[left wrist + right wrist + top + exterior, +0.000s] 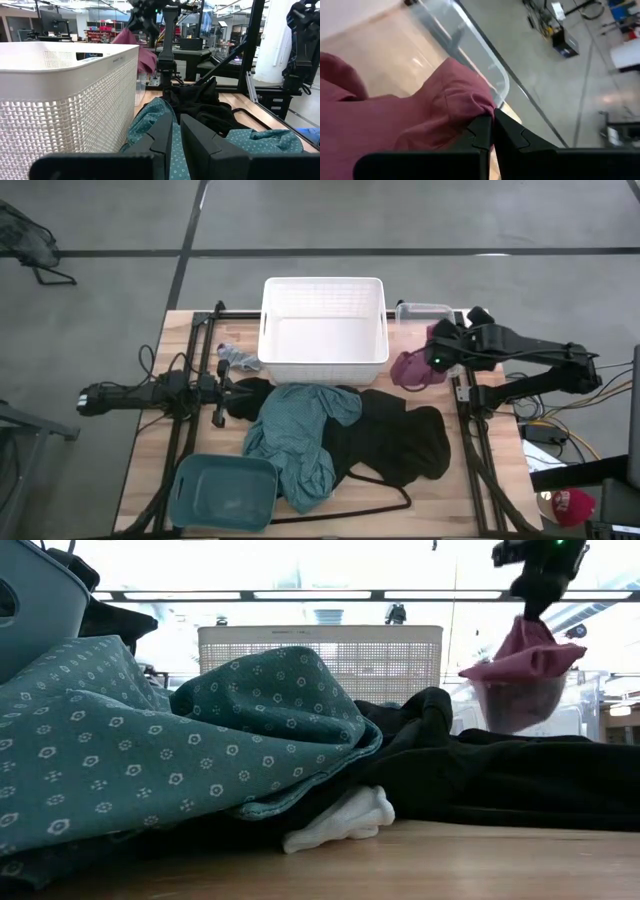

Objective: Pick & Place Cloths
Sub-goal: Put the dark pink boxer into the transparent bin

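**Maroon cloth lifted on a pinch beside the white basket**

Your right gripper (436, 360) hangs above the table's far right corner, just beside the white basket (323, 328), with its jaws closed on a bunched fold of the maroon cloth (412, 368). In the right wrist view the fingers (485, 131) meet almost completely, with only a thin ridge of fabric between them. In the low view the maroon cloth droops from the gripper in a soft pouch, clear of the table. Judge it light, limp and without any stiffness: it will swing and trail below the gripper, so carry it high enough to clear the basket's rim. The hold is on a small gather, which looks adequate for so light a piece but could slip if the cloth snags.

Your left gripper (216, 418) waits low at the table's left, its jaws nearly closed and empty, pointed along the basket's side toward the pile.

The teal shirt (300, 435) and the black shirt (395, 435) lie heaped and overlapping in the middle of the table. Both look larger and heavier; take each at a raised fold near the top of its heap, as an edge grip would probably drag the other garment along. A small grey-white piece (234, 356) lies at the basket's left corner.
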Motion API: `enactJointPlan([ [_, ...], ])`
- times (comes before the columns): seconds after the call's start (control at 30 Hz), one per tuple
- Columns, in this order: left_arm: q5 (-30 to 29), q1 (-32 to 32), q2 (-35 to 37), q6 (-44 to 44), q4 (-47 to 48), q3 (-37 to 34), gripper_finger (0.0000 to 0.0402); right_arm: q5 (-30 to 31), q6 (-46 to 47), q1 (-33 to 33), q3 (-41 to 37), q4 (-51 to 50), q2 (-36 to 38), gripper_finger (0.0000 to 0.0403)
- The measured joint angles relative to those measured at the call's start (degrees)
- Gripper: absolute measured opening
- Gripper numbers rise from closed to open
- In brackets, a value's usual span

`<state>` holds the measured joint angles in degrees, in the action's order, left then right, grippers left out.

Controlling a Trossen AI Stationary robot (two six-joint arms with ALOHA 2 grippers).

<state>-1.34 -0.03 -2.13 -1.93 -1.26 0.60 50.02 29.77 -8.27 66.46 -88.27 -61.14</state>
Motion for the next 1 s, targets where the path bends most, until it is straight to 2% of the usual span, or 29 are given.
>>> enactJointPlan([
  [0.13, 0.0, 0.0, 0.0, 0.0, 0.0, 0.0, 0.0044, 6.43, -1.28, -2.58, -4.13, 2.79, -1.33, 0.0008],
  [0.3, -0.01, 0.0, 0.01, 0.0, 0.0, 0.0, 0.0044, 15.47, -11.74, -6.02, -5.95, 8.51, -4.14, 0.0008],
  [0.5, 0.0, 0.0, 0.0, 0.0, 0.0, 0.0, 0.0044, 16.89, -22.51, -10.25, -5.31, 18.79, -7.65, 0.0008],
  [0.7, 0.0, 0.0, 0.0, 0.0, 0.0, 0.0, 0.0044, 6.63, -22.48, -14.62, -3.7, 19.71, -11.0, 0.0008],
  [0.93, 0.0, 0.0, 0.02, 0.0, 0.0, 0.0, 0.0044, -11.04, -24.35, -19.14, -5.17, 19.74, -13.46, 0.0008],
  [1.0, -0.01, 0.0, 0.0, 0.0, 0.0, 0.0, 0.0044, -14.03, -24.73, -19.59, -5.42, 19.86, -14.03, 0.0008],
])
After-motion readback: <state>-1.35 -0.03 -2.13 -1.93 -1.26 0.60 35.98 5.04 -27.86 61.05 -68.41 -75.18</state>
